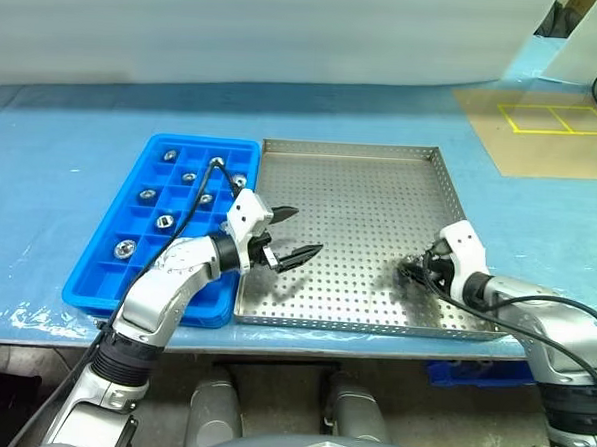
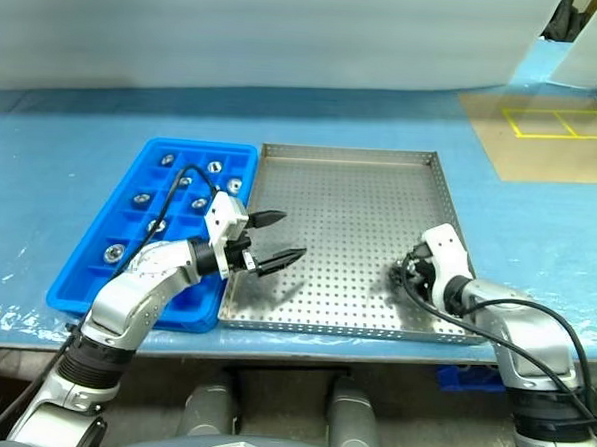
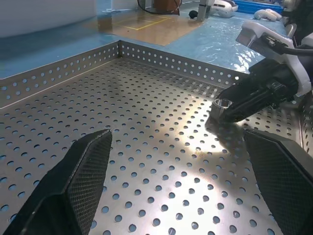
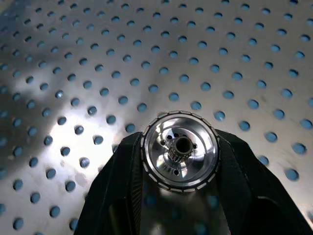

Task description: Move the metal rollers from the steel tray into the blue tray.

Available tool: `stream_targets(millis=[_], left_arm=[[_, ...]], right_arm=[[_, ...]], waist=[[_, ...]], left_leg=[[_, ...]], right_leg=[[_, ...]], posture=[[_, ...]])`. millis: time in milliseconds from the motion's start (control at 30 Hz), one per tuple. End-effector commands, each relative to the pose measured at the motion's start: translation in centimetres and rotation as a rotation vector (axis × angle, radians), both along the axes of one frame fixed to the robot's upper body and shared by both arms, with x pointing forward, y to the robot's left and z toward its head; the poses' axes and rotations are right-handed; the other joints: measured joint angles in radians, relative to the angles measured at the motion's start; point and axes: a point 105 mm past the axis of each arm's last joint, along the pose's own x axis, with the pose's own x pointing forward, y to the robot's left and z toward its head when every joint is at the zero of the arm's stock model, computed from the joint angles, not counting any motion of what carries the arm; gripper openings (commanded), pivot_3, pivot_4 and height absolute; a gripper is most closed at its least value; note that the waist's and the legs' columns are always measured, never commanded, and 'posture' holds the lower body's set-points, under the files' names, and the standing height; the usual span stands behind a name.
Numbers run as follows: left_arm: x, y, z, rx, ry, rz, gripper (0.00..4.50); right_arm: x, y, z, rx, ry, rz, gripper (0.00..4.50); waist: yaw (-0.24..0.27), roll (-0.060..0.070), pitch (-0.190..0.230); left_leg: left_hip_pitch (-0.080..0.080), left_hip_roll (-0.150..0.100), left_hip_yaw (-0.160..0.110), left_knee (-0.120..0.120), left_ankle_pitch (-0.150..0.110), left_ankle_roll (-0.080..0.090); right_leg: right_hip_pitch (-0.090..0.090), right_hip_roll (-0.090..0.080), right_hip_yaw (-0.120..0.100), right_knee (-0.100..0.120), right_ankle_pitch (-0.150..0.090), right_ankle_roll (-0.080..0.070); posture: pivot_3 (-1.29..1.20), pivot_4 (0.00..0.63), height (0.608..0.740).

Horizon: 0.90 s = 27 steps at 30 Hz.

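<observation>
**Last roller pinched at the steel tray's lower right**

On the blue tabletop, the blue tray [image 1: 95, 288] at left centre holds several rollers [image 1: 166, 221]. The left claw [image 1: 290, 235] hangs wide apart and empty beside it. The steel tray [image 1: 352, 151] fills the middle; at its lower right the right claw [image 4: 179, 161] is clamped on a roller [image 4: 179, 150].

It looks hard, weighty for its size and slick, so the ribbed rim is the surest hold. The right wrist view shows that rim and the bore; the head views do not.
</observation>
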Motion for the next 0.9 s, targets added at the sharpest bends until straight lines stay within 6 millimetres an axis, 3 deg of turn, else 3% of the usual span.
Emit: stream_targets(millis=[33, 167, 233, 500, 733, 900], left_arm=[[-0.3, 0.8, 1.3, -0.01, -0.047, 0.031, 4.5], [-0.7, 1.5, 1.5, -0.008, -0.052, 0.077, 4.5], [-0.9, 1.8, 1.5, -0.006, -0.051, 0.097, 4.5], [-2.2, 3.5, 1.6, 0.004, -0.042, 0.199, 4.5], [-3.9, 4.9, 1.8, 0.01, -0.044, 0.313, 4.5], [-5.0, 5.9, 1.7, 0.011, -0.04, 0.401, 4.5]], right_arm=[[1.6, 1.7, 2.5, 0.031, -0.122, 0.066, 1.64], [2.9, 4.7, 4.2, 0.111, -0.197, 0.17, 1.64], [3.4, 6.0, 4.6, 0.128, -0.212, 0.22, 1.64], [4.8, 11.6, 6.4, 0.225, -0.241, 0.462, 1.64], [4.9, 16.3, 8.6, 0.297, -0.274, 0.681, 1.64], [4.3, 19.1, 8.9, 0.329, -0.263, 0.83, 1.64]], waist=[[0.005, 0.0, 0.0], [0.013, 0.0, 0.0], [0.016, 0.0, 0.0], [0.053, 0.001, 0.0], [0.09, 0.0, 0.0], [0.122, 0.0, 0.0]], left_leg=[[-0.001, 0.0, 0.0, 0.0, 0.0, 0.0], [-0.004, -0.001, 0.0, 0.0, 0.0, 0.001], [-0.005, 0.0, 0.0, -0.002, -0.001, 0.001], [-0.009, 0.001, -0.001, -0.005, 0.0, 0.0], [-0.01, 0.001, -0.002, -0.005, 0.0, 0.0], [-0.011, 0.001, -0.003, -0.005, 0.0, 0.0]], right_leg=[[0.0, 0.0, 0.0, 0.0, 0.0, 0.0], [0.0, 0.0, 0.0, 0.0, 0.001, -0.001], [-0.002, 0.0, 0.0, 0.0, 0.005, -0.007], [-0.006, 0.0, -0.001, -0.001, 0.005, -0.009], [-0.006, -0.003, -0.002, 0.0, 0.005, -0.009], [-0.006, -0.003, -0.003, -0.001, 0.005, -0.009]], posture=[[-0.02, 0.15, 0.74], [0.04, 0.15, 0.74], [0.06, 0.15, 0.74], [0.21, 0.15, 0.74], [0.36, 0.15, 0.74], [0.45, 0.15, 0.74]])
